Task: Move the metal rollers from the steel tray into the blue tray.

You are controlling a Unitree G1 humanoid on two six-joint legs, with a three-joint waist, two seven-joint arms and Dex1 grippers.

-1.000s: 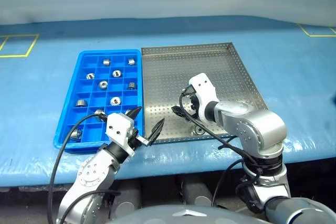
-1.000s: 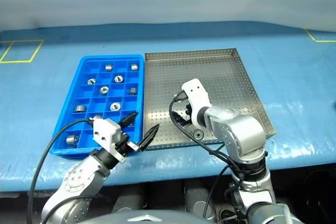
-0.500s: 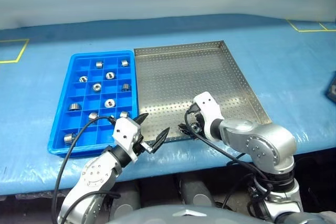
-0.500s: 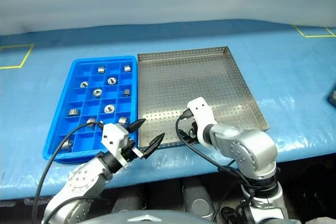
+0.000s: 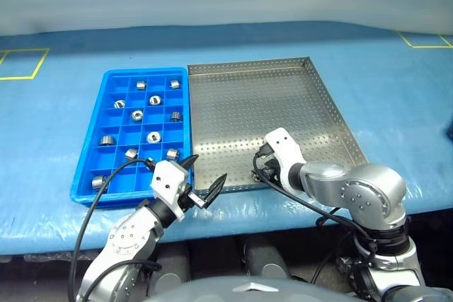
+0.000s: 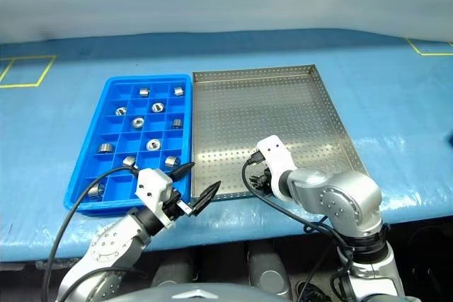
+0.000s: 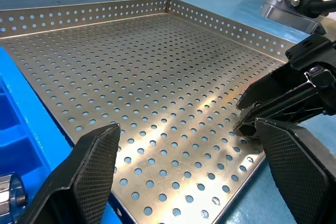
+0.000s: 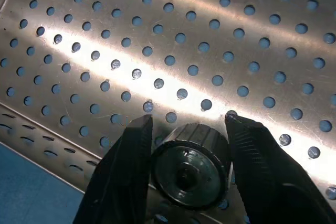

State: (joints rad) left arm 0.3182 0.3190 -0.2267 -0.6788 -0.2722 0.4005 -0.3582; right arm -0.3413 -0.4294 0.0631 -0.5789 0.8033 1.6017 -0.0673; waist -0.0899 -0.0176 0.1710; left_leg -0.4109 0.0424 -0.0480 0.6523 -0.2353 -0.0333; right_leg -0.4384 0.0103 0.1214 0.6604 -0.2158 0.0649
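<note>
Steel tray: the large flat silver metal tray with a perforated floor and low rim [image 5: 283,100] lies on the blue-covered table [image 5: 396,90], its long side touching the blue tray.
Blue tray: the bright blue plastic tray divided into small square compartments [image 5: 106,114] sits on the robot's left of the steel tray.
Rollers in blue tray: about ten small shiny metal rollers [image 5: 153,136] rest in separate compartments, most in the far and middle rows, one in the near corner cell [image 5: 98,183].
Roller in steel tray: one short ring-like metal roller [image 8: 190,165] lies close to the near rim of the steel tray, just inside its edge.
Right gripper: the right gripper [image 8: 190,156] points steeply down at the near edge of the steel tray, its two black fingers [image 8: 128,166] drawn in narrow against both sides of that roller, which rests on the perforated floor.
Left gripper: the left gripper [image 5: 202,175] hangs by the near corner where the two trays meet, its fingers [image 7: 97,166] spread wide and holding nothing.
</note>
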